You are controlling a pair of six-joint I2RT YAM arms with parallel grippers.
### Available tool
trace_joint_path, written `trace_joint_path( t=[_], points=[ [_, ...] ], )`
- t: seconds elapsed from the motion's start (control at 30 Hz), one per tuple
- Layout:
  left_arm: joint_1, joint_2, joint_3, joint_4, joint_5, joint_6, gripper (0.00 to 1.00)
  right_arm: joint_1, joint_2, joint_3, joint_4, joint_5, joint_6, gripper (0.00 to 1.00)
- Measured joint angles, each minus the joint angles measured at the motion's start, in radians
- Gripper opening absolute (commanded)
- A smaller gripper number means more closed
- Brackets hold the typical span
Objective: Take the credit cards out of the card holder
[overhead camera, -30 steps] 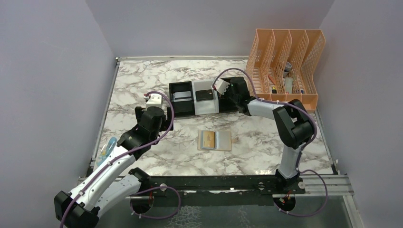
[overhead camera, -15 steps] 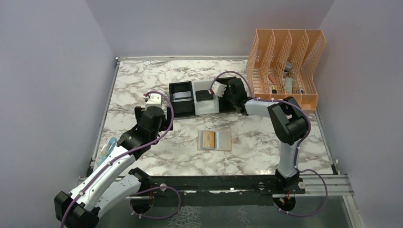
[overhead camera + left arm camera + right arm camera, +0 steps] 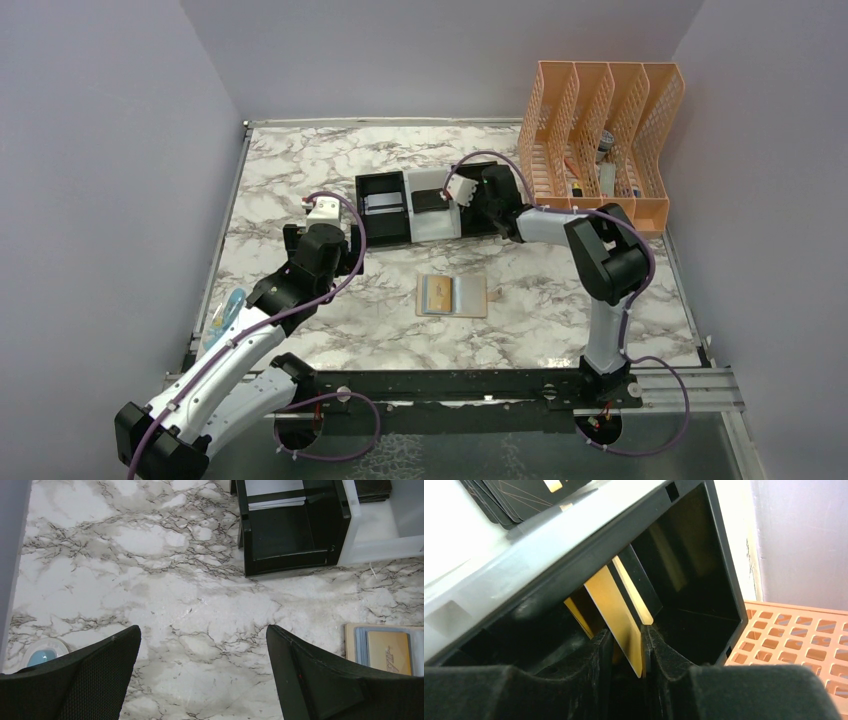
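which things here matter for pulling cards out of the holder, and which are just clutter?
Job: card holder; pocketed gold card; second gold card between right gripper fingers; dark cards; silvery card; white bin; black bin.
Clutter: peach file organizer; blue-white round thing.

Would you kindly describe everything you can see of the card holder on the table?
The card holder is a small tan wallet, opened flat into two panels with bluish clear pockets. It lies on the marble table, on the near side of the bins. A gold card sits in its left pocket. Nothing else touches it.
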Motion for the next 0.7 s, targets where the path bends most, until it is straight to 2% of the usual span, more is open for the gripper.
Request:
trace_joint_path(
  t=[0.23, 0.43, 0.63, 0.7],
  points=[
    [0.001, 0.001, 0.000, 0.000, 0.000, 0.001, 0.99, -0.015, -0.007, 0.000, -0.003, -0.008, -0.001, 0.29],
    [0.002, 0.001, 0.000, 0.000, 0.000, 0.002, 0.99, -0.021, -0.074, -0.022, -0.004, -0.025, 0.036, 0.30],
    [0.006, 0.006, 0.000, 0.000, 0.001, 0.002, 0.99, -0.021, -0.185, -0.068, -0.003, -0.080, 0.169, 0.32],
    [0.006, 0.008, 0.000, 0.000, 0.001, 0.002, 0.99, -0.021, -0.224, -0.088, -0.004, -0.105, 0.264, 0.26]
  ],
)
